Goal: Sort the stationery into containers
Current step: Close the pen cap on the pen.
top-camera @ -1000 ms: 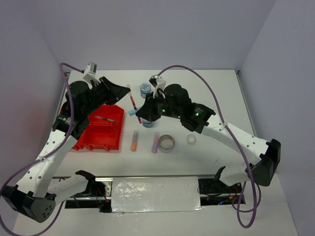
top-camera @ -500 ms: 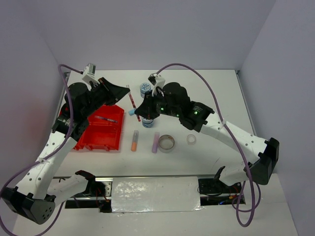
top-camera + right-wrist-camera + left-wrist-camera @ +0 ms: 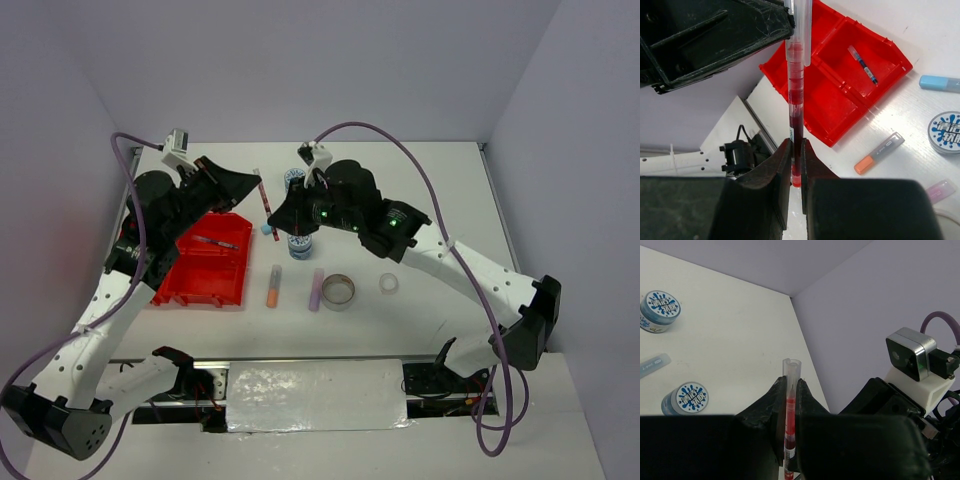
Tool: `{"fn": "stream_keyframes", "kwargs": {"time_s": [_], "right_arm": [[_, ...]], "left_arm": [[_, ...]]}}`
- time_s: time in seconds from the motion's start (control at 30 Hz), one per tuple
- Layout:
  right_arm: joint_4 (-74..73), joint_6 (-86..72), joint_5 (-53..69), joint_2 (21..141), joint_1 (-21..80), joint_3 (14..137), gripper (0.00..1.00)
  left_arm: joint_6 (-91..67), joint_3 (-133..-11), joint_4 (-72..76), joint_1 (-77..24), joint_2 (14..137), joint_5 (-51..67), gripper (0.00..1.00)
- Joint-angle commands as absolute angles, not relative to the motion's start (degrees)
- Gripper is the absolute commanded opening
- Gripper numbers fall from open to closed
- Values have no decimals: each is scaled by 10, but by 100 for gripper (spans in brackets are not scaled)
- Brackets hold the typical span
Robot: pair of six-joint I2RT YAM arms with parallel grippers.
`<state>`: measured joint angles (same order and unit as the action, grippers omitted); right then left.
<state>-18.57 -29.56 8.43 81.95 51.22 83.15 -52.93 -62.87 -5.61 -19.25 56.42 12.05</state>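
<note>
White tabletop (image 3: 440, 190) lies below; over the last second both arms have drifted slightly toward the back. The left gripper (image 3: 788, 390) and right gripper (image 3: 796, 150) are each still pinched narrow on the red pen (image 3: 796, 100), which hangs in the air between them. We judge this a handover not yet released. In the red tray (image 3: 195, 298), the compartments we can see hold only the teal pen (image 3: 216, 241).

Red pen (image 3: 790, 420) upright between dark fingers (image 3: 765, 410), near tub (image 3: 686, 398) and far tub (image 3: 660, 310) on the white table (image 3: 740, 330) beyond.
</note>
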Motion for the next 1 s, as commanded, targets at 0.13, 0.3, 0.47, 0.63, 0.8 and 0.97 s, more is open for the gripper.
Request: {"fn": "stream_keyframes", "kwargs": {"time_s": [0.13,0.3,0.47,0.63,0.8,0.97], "right_arm": [[-113,-302,40,834,502,903,0],[-52,-268,81,844,476,909,0],[-2,-226,143,844,474,903,0],[32,-191,205,819,475,861,0],[39,-180,217,792,477,824,0],[28,-164,214,783,484,818,0]], "left_arm": [[-535,-618,-43,-194,557,155,0],[-532,-612,-42,-194,559,184,0],[-533,-605,-40,-194,554,193,0],[-498,-639,-56,-194,553,196,11],[-476,-657,-38,-194,557,211,22],[-475,-669,-16,-194,567,228,29]]}}
